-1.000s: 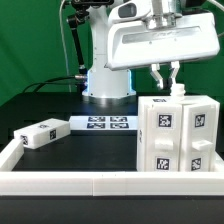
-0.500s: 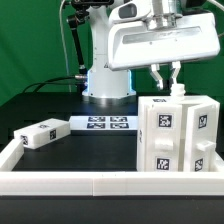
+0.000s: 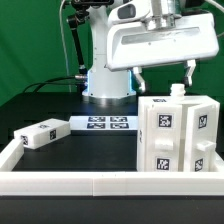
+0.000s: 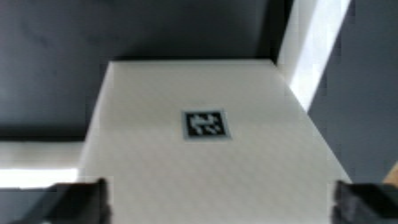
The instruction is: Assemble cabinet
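We see our gripper (image 3: 163,78) has spread its fingers (image 3: 137,77) wide apart above the cabinet (image 3: 175,135). Half a second ago they stood close together just left of the small knob (image 3: 178,92) at its top's back edge.

Exterior view: set low, just outside the near border rail (image 3: 100,182). It faces across the counter (image 3: 60,108) toward the arm's base (image 3: 108,80) and the green backdrop (image 3: 30,40) on the far side. Medium range. The cabinet (image 3: 178,135) sits on the exterior view's right.

Wrist view: rides on the arm, faces downward, very close over a tagged white cabinet face.

Shared: the cabinet and the pincer (image 3: 163,80).
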Motion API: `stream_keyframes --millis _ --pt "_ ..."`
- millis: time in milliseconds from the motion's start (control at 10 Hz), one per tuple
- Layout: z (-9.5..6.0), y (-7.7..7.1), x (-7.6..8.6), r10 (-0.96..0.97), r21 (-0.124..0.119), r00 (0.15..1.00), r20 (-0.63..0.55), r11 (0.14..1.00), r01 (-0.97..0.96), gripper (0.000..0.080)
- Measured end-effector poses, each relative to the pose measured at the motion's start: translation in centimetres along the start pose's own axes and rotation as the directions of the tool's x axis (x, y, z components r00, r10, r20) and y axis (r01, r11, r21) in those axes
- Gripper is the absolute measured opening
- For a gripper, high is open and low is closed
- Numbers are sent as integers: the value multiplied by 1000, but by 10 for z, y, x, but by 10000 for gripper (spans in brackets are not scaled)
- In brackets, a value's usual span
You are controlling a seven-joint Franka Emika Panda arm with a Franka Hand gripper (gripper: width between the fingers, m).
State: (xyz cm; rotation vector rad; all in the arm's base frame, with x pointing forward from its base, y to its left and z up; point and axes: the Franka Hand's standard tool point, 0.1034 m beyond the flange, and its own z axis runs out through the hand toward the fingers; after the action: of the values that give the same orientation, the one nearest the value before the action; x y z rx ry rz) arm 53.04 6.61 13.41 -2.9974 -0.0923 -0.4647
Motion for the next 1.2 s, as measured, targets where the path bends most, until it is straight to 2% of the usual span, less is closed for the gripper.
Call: stream_keyframes --millis 100,200,400,500,700,900,1000,1100,1200 --pt "-2 14 -12 23 -6 999 40 1000 -23 754" --pt "-6 31 -20 51 -10 995 85 999 -51 787" --pt "-8 80 -33 48 -31 994 99 998 -46 797" --pt "-9 93 -37 46 -43 996 76 998 -43 797" --pt "-8 89 -36 49 -40 996 81 998 -46 797" --pt "-8 90 -37 52 -41 995 81 998 -49 797" --pt "-9 98 -38 89 -47 992 86 995 -85 797" --pt "-11 118 -45 149 -62 984 100 988 -144 797" --pt "-14 140 -51 198 -87 975 100 978 -190 797"
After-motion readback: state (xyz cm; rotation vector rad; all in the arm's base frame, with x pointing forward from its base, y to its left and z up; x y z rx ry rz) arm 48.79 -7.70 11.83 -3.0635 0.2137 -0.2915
